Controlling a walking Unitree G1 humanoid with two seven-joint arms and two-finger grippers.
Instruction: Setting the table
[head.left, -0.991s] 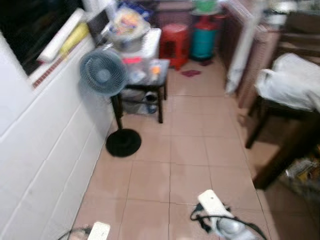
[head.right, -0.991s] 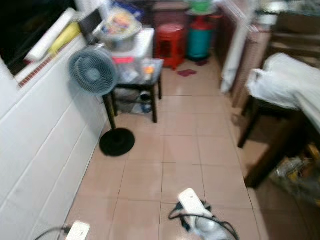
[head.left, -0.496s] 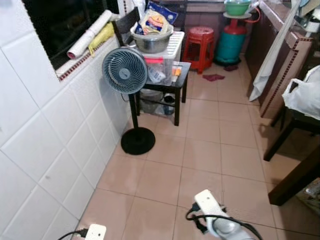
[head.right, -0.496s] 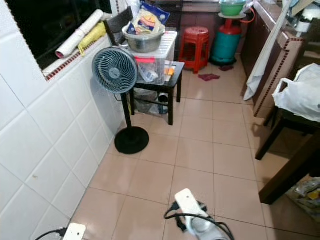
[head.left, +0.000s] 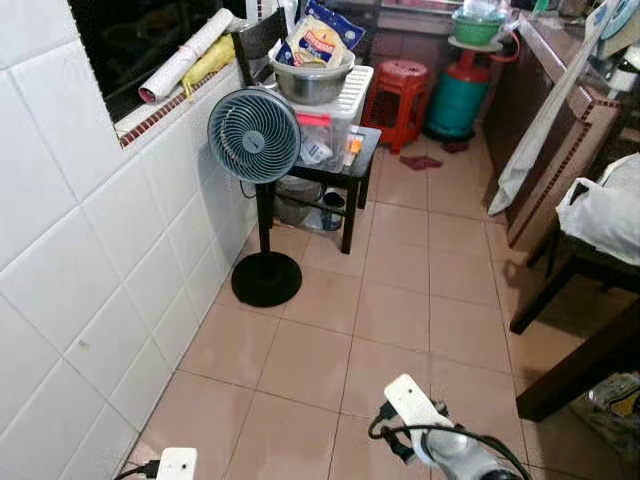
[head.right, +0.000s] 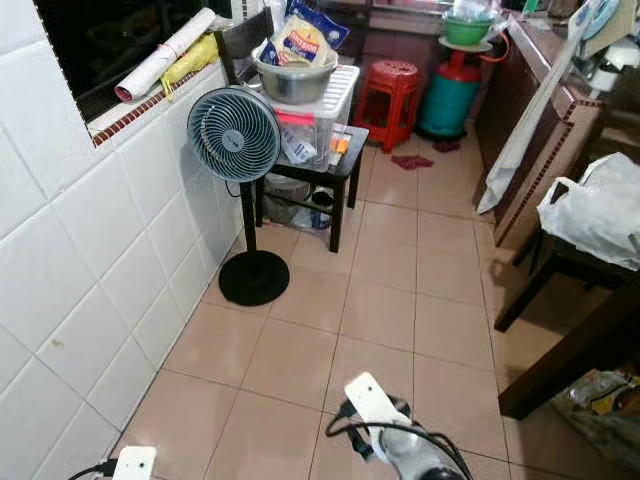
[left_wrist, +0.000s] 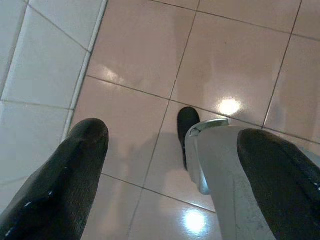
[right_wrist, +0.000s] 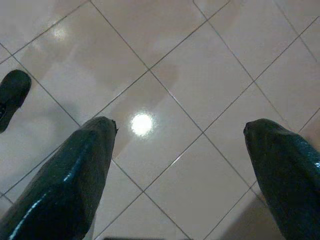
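Steadied and sharpened since a second ago, the head camera's picture is now held on a narrow tiled passage; the blur has gone and the framing has swung leftward and back (a shift of the camera, not of the furnishings). No table setting has been begun, by the look of it, and no plate, cup or cutlery can be picked out.

Largest in view, the white tiled wall (head.left: 70, 290) is seen along the robot's left, with the pink tiled floor (head.left: 400, 300) running ahead. A dark wooden table (head.left: 585, 360) is caught at the right edge, probably the one to be set, with a white plastic bag (head.left: 605, 205) resting just beyond it on a chair. Against the wall a standing fan (head.left: 254, 135) is placed, likely to keep the walkway free, and just behind it a small black chair is loaded with a storage box and a metal bowl (head.left: 312, 80) holding a snack packet. Farther back, a red stool (head.left: 398, 85) and a teal gas cylinder (head.left: 462, 95) are stood near the far end.

Both arms are hung idle, pointed at the floor: the left gripper (left_wrist: 172, 175) is spread wide over the tiles beside the robot's own leg, and the right gripper (right_wrist: 182, 175) is likewise spread wide, with nothing held in either.
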